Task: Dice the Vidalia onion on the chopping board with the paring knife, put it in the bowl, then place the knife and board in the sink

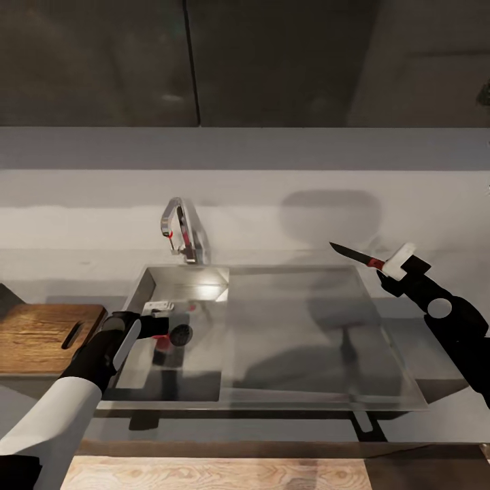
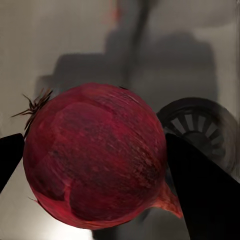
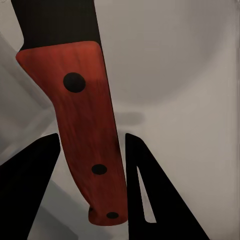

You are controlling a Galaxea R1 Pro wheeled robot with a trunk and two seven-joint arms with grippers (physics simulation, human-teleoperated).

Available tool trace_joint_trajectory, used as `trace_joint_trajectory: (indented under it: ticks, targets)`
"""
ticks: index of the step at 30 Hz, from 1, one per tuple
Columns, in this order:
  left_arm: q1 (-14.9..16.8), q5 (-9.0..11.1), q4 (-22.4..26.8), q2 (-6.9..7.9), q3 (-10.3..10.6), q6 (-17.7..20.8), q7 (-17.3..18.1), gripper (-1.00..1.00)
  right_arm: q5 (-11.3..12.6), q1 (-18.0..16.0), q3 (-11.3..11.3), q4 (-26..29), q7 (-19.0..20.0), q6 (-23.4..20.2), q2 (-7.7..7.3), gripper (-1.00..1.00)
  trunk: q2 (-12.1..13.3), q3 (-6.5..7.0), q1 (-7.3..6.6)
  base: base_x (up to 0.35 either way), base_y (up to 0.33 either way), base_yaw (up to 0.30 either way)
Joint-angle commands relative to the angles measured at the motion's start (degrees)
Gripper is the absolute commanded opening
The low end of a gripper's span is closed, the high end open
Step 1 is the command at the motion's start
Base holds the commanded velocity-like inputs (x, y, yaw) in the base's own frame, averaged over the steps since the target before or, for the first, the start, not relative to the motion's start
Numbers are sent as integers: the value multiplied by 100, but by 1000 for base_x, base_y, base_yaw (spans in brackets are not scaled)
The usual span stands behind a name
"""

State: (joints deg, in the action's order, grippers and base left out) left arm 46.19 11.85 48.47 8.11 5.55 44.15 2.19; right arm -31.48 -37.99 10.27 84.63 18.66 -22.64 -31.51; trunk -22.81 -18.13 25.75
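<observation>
Red and round, the onion (image 2: 95,162) is seen between the two black fingers (image 2: 202,192) of the left gripper (image 1: 165,329), down in the deep part of the sink (image 1: 286,381), on its left side. The fingers are set on either side of the onion and seem to be pressed on it, so it is judged to be held. The round dark drain (image 2: 197,130) is seen just beside the onion.

The chopping board (image 1: 41,337) is laid on the countertop (image 1: 449,320) to the left of the sink, close to the left arm. So the onion must be lifted up and carried left, and the left arm is the nearer one for that.

The paring knife (image 1: 354,255) is held by the right gripper (image 1: 401,262), above the far right part of the sink. Its red handle (image 3: 90,130) is clamped between the fingers, and its dark blade is pointed left and far, toward the tap (image 1: 182,231). The knife is well apart from the board, so a long way across the sink is left for it to be carried.
</observation>
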Motion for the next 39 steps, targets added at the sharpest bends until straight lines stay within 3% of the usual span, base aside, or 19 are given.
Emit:
trace_joint_trajectory:
  ticks: [1,22,39]
  targets:
    - [4,19,10,6,17,23,2,-100,-60,-7,10,10,33,-26,-5,-100,-11,-1,4,0,0,0]
    - [4,19,229,-11,33,24,18,-100,-60,-7,10,10,33,-22,-5,-100,-11,191,4,-6,0,0]
    - [4,19,738,21,34,45,19,-100,-132,5,10,10,33,-23,-5,-100,-11,347,4,-306,0,0]
